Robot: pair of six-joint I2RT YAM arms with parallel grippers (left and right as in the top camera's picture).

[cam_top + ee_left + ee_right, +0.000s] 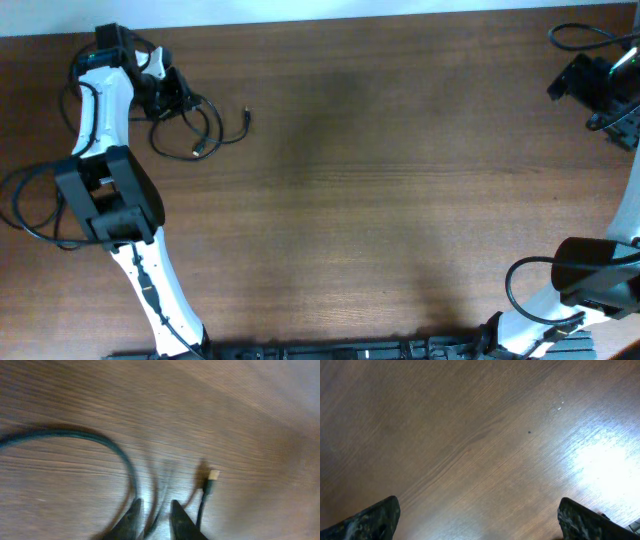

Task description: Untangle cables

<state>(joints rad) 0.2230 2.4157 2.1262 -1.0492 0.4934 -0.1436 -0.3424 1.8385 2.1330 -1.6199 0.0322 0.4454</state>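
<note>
The cables [205, 130] lie as thin black loose loops at the table's far left, with plug ends at the front [197, 152] and to the right [246, 115]. My left gripper [176, 98] is low over them at their left. In the blurred left wrist view its fingers [155, 512] are nearly together with a dark cable strand between them. A curved cable [120, 455] arcs to the left and a plug [213, 475] lies to the right. My right gripper [612, 118] is at the far right corner, wide open and empty over bare wood [480, 520].
The thick black wires of the left arm [30, 200] loop at the left edge. The table's back edge [300, 22] runs just behind the left gripper. The right arm's base [590, 280] stands at the front right.
</note>
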